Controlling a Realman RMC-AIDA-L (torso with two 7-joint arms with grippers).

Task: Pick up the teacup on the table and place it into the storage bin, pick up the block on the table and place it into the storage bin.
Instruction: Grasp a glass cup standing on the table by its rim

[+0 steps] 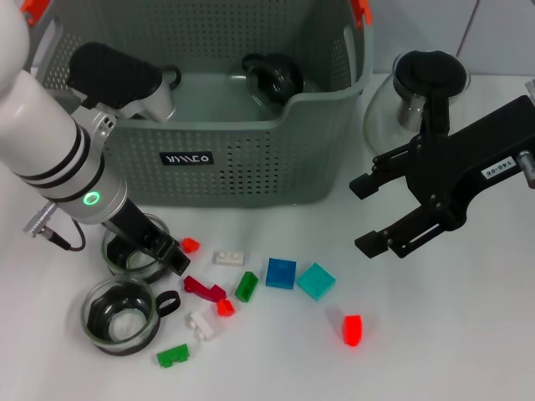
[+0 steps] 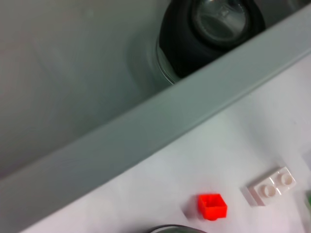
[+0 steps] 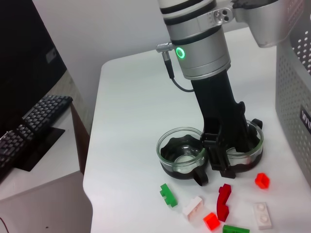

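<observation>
Head view: left gripper at teacup, right gripper hovering open

Head view shows the left gripper [image 1: 159, 246] low on the counter [image 1: 435, 351], set on the rim of a glass teacup [image 1: 134, 251] just in front of the storage bin [image 1: 242, 159]. Right wrist view shows its jaws straddling that cup's rim, one finger inside and one outside; whether they clamp it, cannot tell. A second teacup [image 1: 121, 313] with a black handle sits just beside the first, nearer the robot. Two more cups lie inside the bin, one mostly hidden behind the left arm.

Right gripper [image 1: 376, 213] hangs above the counter to the right of the bin, jaws apart, holding nothing. A round glass pot with black lid [image 1: 422, 92] stands behind it.

Blocks are scattered on the counter in front of the bin: small red block [image 1: 191, 245] close to the left gripper, white brick [image 1: 228, 258], dark red piece [image 1: 203, 288], green block [image 1: 247, 286], blue block [image 1: 281, 273], teal block [image 1: 316, 281], red block [image 1: 352, 329] apart to the right, another green brick [image 1: 172, 356] near the second teacup.

Left wrist view shows the bin's rim, one cup inside, the small red block and the white brick.
</observation>
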